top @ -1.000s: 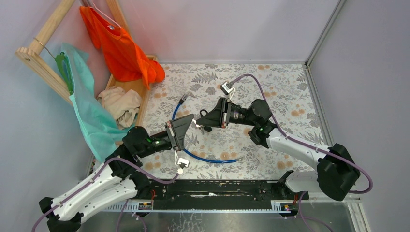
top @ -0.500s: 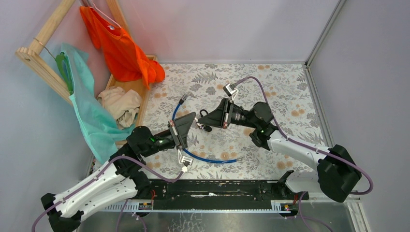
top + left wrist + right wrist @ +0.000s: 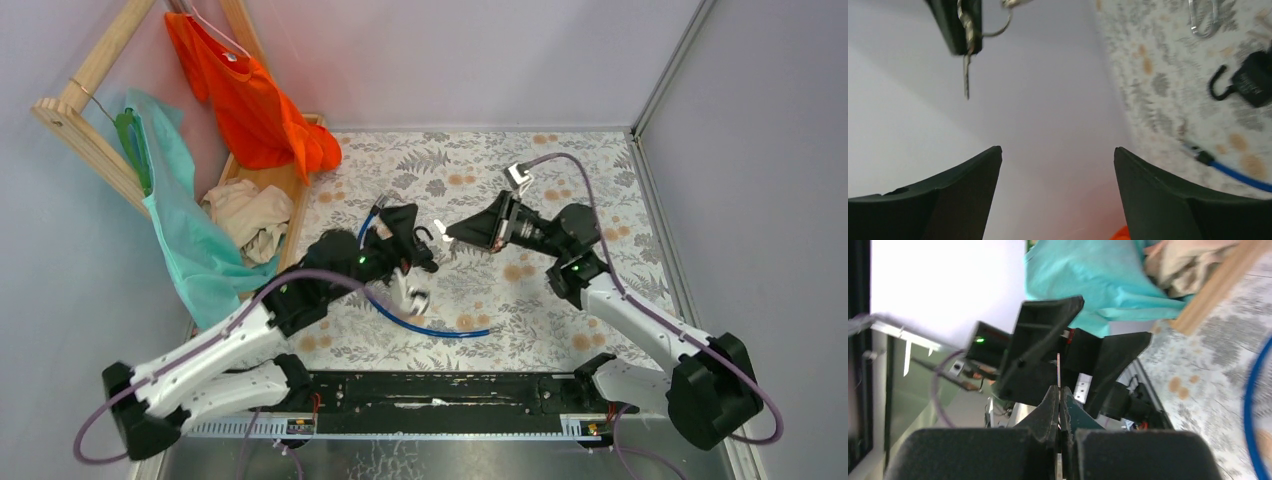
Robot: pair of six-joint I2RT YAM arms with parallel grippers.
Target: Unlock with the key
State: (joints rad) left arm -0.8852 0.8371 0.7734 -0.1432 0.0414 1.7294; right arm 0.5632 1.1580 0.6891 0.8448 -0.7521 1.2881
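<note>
- The right gripper [image 3: 1058,392] has its 2 fingers pressed together on the key [image 3: 1058,371]. Only the thin silver blade shows, sticking out past the fingertips (the head is hidden between them).
- In the top view this gripper hangs above the middle of the flowered mat [image 3: 600,190]. It points left, toward the left arm.
- The left gripper [image 3: 1057,150] stands wide apart, with nothing between its 2 fingers. It is aimed toward the far side and the wall.
- The 2 grippers hang over the mat, tips near one another but not touching.
- In the left wrist view the blade pokes out of the dark fingertips at the upper left. A metal ring [image 3: 998,22] sits just beside it.
- A black padlock [image 3: 1254,79] lies flat on the mat, well apart from the key. Its shackle shows as a hook, and I cannot tell whether it is latched.
- In the top view the padlock lies just right of the left gripper's tips, partly hidden by them.
- A blue cable [image 3: 430,328] curves across the mat on the near side of both grippers. 1 end runs up toward the far left.
- At the far left stands a wooden rack [image 3: 90,130]. An orange shirt [image 3: 250,95] and a teal cloth [image 3: 185,230] hang on it.
- A beige cloth [image 3: 245,215] is bunched below them at the mat's left edge.
</note>
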